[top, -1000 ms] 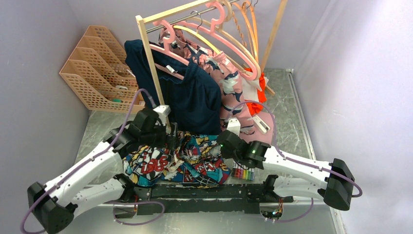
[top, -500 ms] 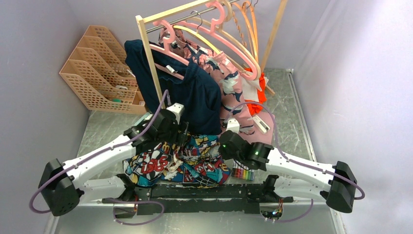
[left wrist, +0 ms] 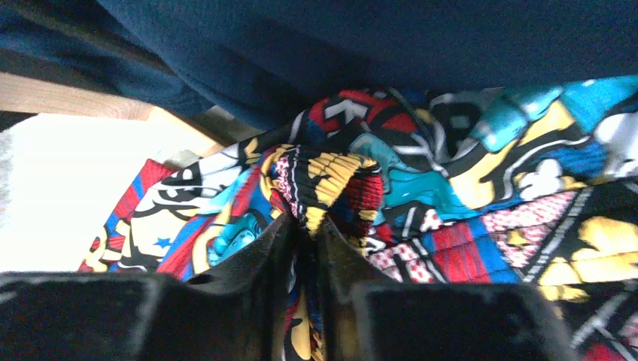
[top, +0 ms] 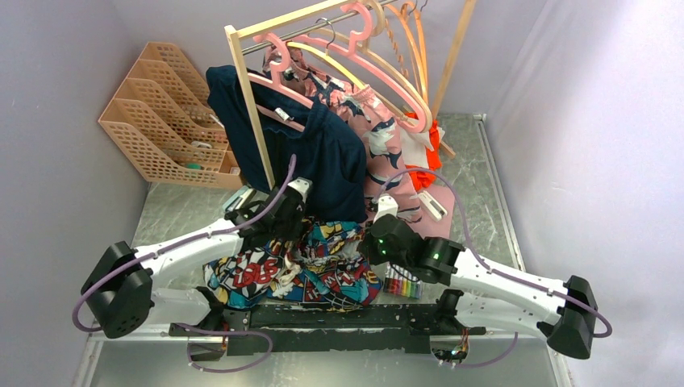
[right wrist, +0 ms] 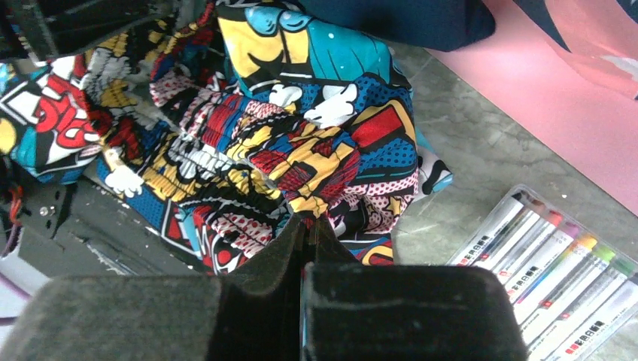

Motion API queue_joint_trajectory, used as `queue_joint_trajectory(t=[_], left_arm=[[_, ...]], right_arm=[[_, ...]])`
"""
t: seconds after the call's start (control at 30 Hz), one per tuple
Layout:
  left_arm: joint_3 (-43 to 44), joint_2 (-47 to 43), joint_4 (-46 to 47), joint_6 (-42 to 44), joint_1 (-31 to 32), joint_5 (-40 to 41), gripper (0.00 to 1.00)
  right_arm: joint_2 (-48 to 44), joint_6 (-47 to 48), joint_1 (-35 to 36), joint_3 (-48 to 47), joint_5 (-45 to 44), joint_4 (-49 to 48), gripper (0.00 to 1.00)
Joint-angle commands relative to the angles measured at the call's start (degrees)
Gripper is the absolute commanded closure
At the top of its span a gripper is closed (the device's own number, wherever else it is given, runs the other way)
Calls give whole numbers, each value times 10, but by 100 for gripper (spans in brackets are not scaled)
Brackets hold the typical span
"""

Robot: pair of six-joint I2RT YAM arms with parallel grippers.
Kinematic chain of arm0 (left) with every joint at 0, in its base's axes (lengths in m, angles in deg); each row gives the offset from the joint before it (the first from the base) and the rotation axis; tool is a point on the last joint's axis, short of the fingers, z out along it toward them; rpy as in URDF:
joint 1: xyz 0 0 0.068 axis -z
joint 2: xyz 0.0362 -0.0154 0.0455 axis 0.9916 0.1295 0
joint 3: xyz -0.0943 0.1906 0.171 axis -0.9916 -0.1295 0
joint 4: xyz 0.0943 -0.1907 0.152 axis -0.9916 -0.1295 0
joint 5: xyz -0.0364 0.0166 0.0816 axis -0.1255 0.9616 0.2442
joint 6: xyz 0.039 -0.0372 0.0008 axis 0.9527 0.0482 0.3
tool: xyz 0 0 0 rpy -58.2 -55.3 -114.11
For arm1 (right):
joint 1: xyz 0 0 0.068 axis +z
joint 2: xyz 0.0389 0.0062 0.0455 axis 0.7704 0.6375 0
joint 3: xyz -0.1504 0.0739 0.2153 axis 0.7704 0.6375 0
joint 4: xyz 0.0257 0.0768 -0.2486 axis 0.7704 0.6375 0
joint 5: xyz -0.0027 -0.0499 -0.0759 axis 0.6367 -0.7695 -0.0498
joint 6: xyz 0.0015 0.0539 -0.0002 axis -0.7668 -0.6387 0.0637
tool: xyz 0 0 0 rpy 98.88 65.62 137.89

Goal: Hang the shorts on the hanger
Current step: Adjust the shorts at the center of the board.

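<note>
The comic-print shorts (top: 310,270) lie bunched on the table at the front, just below the hanging clothes. My left gripper (top: 292,226) is at their back edge and is shut on a raised fold of the ribbed waistband (left wrist: 331,177), with cloth pinched between its fingers (left wrist: 267,256). At the shorts' right edge my right gripper (top: 369,246) is shut on another fold (right wrist: 305,203). The large pale-pink hanger (top: 403,87) hangs on the rail at the back, above and apart from both grippers.
A navy garment (top: 327,161) and a pink patterned garment (top: 383,137) hang from the wooden rack (top: 248,105), right over the shorts. A box of markers (top: 403,286) lies to the right of the shorts. Peach file trays (top: 161,113) stand back left. Orange cloth (top: 419,176) lies behind.
My left arm has come down, and its gripper has gone from open to shut on the shorts' fold. The right gripper has kept its grip and risen slightly.
</note>
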Motion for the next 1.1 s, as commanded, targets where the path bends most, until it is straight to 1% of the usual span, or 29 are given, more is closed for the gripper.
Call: queue_joint_trajectory(t=[0.0, 0.07, 0.17, 0.27, 0.3, 0.37, 0.43, 0.53, 0.6, 0.7, 0.83, 0.9, 1.07], left_arm=[[-17, -17, 10, -22, 3, 43, 90], [-4, -57, -22, -42, 3, 59, 93], [72, -157, -119, -72, 3, 56, 93], [178, -268, -173, -81, 3, 5, 93], [215, -290, -186, -86, 3, -5, 93], [288, -311, -219, -87, 3, -27, 93], [356, -312, -257, -88, 3, -42, 93], [414, -312, -283, -88, 3, -71, 93], [415, -323, -268, -84, 3, -86, 93], [389, -343, -247, -81, 3, -92, 93], [331, -363, -235, -90, 3, -98, 93], [289, -372, -237, -101, 3, -98, 93], [135, -423, -207, -144, 3, -96, 93]], right_arm=[[-35, 30, -4, 1, 42, -24, 100], [-53, 51, -3, -14, 59, -16, 100], [-76, 92, -3, -76, 88, 27, 100], [-91, 141, -3, -185, 130, 71, 100], [-89, 159, -3, -241, 148, 84, 100], [-77, 184, -3, -336, 169, 111, 100], [-60, 200, -3, -416, 170, 132, 100], [-47, 213, -3, -493, 164, 140, 100], [-42, 217, -3, -513, 139, 144, 100], [-35, 213, -3, -523, 68, 160, 100], [-28, 203, -3, -514, 47, 177, 100], [-28, 191, -3, -485, 44, 186, 100], [-60, 135, -3, -342, 22, 164, 100]])
